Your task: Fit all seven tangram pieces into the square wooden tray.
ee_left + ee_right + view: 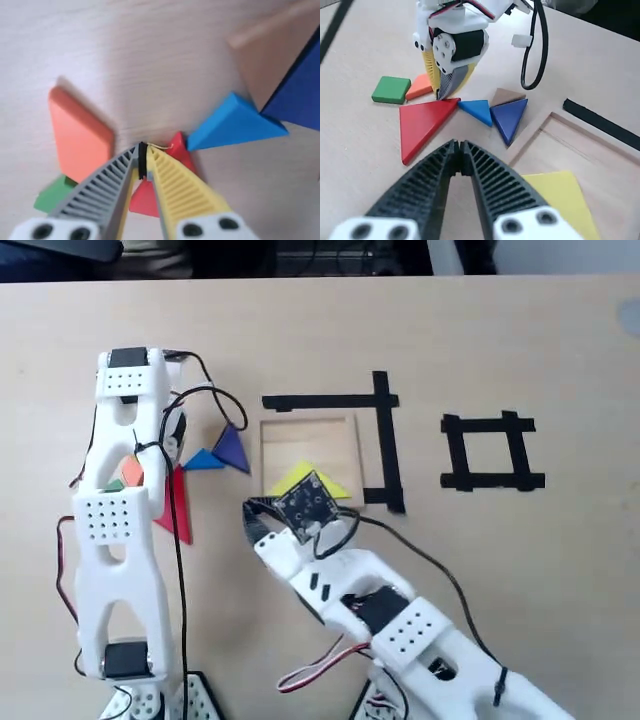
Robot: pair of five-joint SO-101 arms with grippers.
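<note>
Left pincer (142, 152): clenched, my two fingers pressed together with nothing between them. The tips sit at a corner of the red triangle (146, 200), but I cannot tell whether they touch it.
Right pincer (459, 149): clenched too and empty, at the lower edge of the wooden tray (310, 440), mid-frame in the high view.
Yellow triangle (290, 480): inside the tray, at its lower side.
Loose pieces: on the tabletop (560, 590), left of the tray in the high view. The dark blue triangle (232, 447) and light blue triangle (203, 459) lie nearest the tray, with the brown triangle (506, 95) just beside the dark blue one. The orange piece (80, 132) and green square (391, 89) lie side by side under my left arm.
Black tape (382, 440): along the tray's upper and right sides.
</note>
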